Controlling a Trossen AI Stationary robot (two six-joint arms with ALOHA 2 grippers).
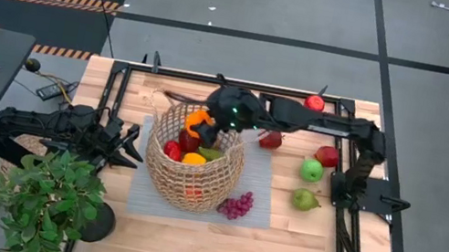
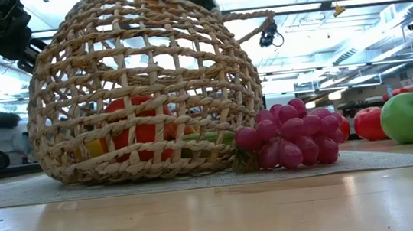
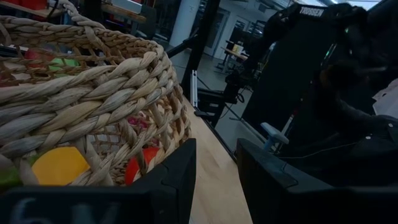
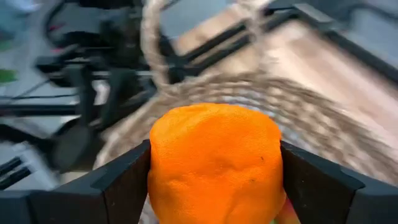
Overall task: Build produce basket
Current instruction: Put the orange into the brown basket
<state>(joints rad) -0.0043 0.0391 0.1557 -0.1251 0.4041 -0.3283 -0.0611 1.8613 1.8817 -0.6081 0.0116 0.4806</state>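
Note:
The tan wicker basket (image 1: 190, 171) stands on a grey mat and holds red, orange, yellow and green produce (image 1: 188, 147). My right gripper (image 1: 204, 122) reaches in from the table's right and hovers over the basket's far rim, shut on an orange (image 4: 216, 165). My left gripper (image 1: 133, 147) waits mostly shut just off the basket's left wall (image 3: 93, 93), fingers level and pointing at it. Purple grapes (image 2: 289, 134) lie on the mat against the basket's base. The basket (image 2: 142, 91) fills about the left half of the low view. My right gripper pinches the orange (image 4: 216, 165) between its two fingers, one on each of its opposite sides (image 4: 157, 168). The fruit is lifted clear, above the basket's opening (image 4: 298, 106). The fingers (image 4: 124, 180) reach in from the table's right.
Loose produce lies right of the basket: a red apple (image 1: 315, 103) at the far edge, a dark red fruit (image 1: 271, 139), another red apple (image 1: 327, 155), a green apple (image 1: 312, 170) and a green pear (image 1: 305, 199). A potted plant (image 1: 50, 197) stands at the near left corner.

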